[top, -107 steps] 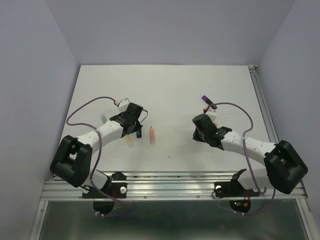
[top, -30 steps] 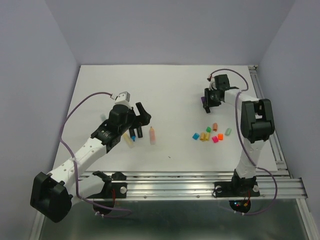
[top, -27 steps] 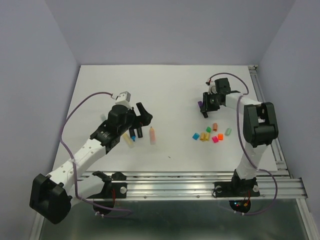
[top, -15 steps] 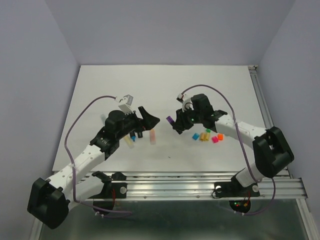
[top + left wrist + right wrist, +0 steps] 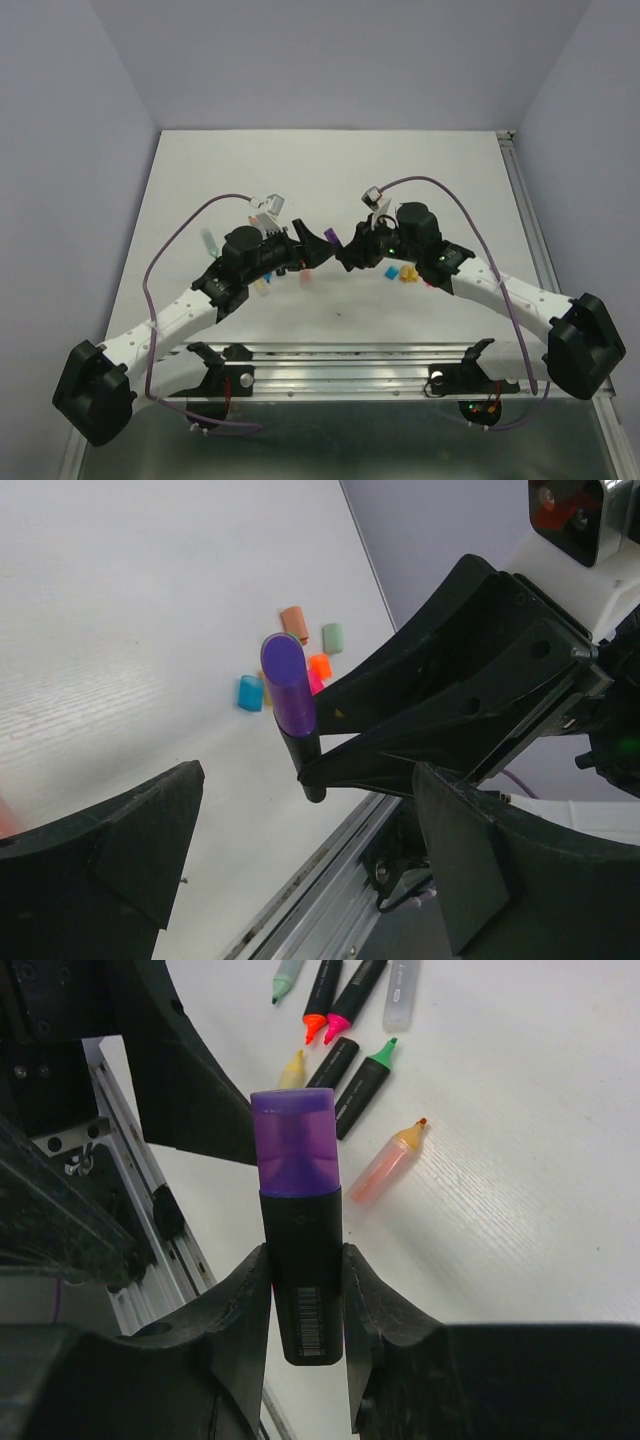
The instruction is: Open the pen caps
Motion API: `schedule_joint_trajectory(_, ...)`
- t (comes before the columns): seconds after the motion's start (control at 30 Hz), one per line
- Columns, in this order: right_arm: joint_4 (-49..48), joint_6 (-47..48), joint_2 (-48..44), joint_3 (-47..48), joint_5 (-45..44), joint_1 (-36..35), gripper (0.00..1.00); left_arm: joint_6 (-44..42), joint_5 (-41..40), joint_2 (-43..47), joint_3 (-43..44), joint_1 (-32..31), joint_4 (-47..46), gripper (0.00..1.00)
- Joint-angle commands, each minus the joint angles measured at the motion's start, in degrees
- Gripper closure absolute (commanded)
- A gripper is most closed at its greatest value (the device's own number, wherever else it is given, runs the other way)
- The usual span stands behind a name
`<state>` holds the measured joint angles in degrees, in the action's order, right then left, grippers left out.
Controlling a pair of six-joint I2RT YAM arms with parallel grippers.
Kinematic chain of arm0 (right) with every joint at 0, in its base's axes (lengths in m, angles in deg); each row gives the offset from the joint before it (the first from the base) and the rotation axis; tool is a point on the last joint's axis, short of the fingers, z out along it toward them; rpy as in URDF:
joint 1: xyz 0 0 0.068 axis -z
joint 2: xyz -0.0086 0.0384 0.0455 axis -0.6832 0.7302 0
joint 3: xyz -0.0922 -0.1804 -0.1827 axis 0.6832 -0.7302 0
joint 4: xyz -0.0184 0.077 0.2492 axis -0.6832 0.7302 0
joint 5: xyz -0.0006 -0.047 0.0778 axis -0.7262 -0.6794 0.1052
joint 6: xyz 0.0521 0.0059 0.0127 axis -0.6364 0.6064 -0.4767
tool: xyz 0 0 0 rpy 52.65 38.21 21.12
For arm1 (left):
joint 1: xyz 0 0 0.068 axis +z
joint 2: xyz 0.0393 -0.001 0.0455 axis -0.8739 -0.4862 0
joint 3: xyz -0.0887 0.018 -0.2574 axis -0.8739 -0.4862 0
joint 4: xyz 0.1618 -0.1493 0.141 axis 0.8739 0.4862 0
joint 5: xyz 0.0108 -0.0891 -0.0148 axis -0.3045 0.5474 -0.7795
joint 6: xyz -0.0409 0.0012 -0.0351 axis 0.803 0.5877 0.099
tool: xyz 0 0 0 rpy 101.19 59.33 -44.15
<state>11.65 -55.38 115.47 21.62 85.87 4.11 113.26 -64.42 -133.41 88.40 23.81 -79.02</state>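
Marker (image 5: 302, 1260) clamped in right jaws, purple cap (image 5: 293, 1145) exposed; left jaws apart facing it, midair.

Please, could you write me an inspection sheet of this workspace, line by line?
surface: white table, no spills seen.
job's things: purple cap on the black marker; loose caps lying on the table; uncapped markers lying in a group.
clutter: nothing seen.
grippers: left jaws open, facing the purple cap; right jaws shut on the black marker.
cables: purple cables loop above both arms.
surroundings: plain walls; metal rail at the near edge.
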Motion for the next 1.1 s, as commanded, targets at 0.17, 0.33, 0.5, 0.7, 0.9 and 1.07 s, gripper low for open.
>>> schedule_joint_trajectory(0.17,-1.6,-0.1,-1.2,-0.3,-1.5,-2.6,0.99,1.1,-1.8,-0.8,0.7,-1.7,-4.8,0.08)
schedule_joint_trajectory(0.33,-0.4,0.8,-1.9,-0.1,-2.4,-3.7,0.99,0.9,-5.0,-1.5,1.5,-1.7,-2.8,0.15)
schedule_joint_trajectory(0.5,0.4,0.9,-1.9,0.2,-2.9,-5.1,0.99,0.8,-5.5,-3.1,2.3,-1.7,-2.6,0.27)
schedule_joint_trajectory(0.7,1.8,1.5,-0.4,1.1,-5.2,-6.5,0.99,1.6,-5.9,-4.6,2.7,-1.8,-2.6,0.35)
schedule_joint_trajectory(0.9,3.1,1.6,-0.1,1.5,-7.5,-7.2,0.99,2.0,-6.3,-5.1,2.4,-1.9,-2.9,0.42)
schedule_joint_trajectory(1.07,3.3,1.4,-0.2,1.6,-9.5,-7.5,0.99,1.9,-5.1,-5.2,2.4,-1.9,-3.1,0.55)
